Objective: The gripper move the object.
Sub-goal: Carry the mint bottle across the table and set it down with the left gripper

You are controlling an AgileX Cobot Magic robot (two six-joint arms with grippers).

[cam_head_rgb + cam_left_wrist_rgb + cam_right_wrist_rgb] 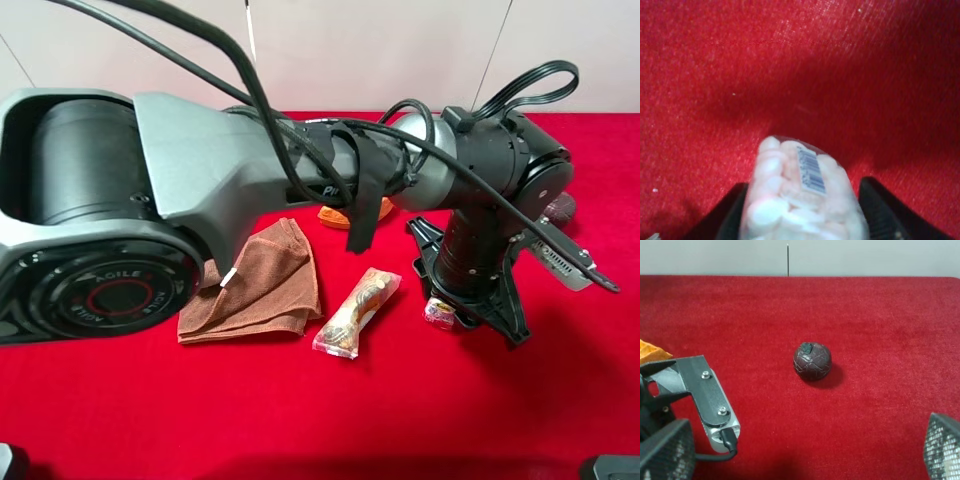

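My left gripper (pixel 468 300), a black claw on a thick black arm, reaches across to the right half of the red table and points down. The small clear bottle (pixel 438 312) with a pale label is at its near side. In the left wrist view the bottle (pixel 800 200), full of white pieces and carrying a barcode label, fills the gap between the two dark fingers (pixel 885 212), which touch both its sides. Its cap is hidden. My right gripper (pixel 805 445) is open and empty, its mesh pads (pixel 665 452) wide apart.
A clear snack packet (pixel 358 312) and a brown cloth (pixel 255 285) lie left of the bottle. An orange item (pixel 345 215) sits behind them under the arm. A dark brown ball (pixel 812 361) rests ahead of the right gripper, and shows behind the left wrist in the exterior view (pixel 560 208).
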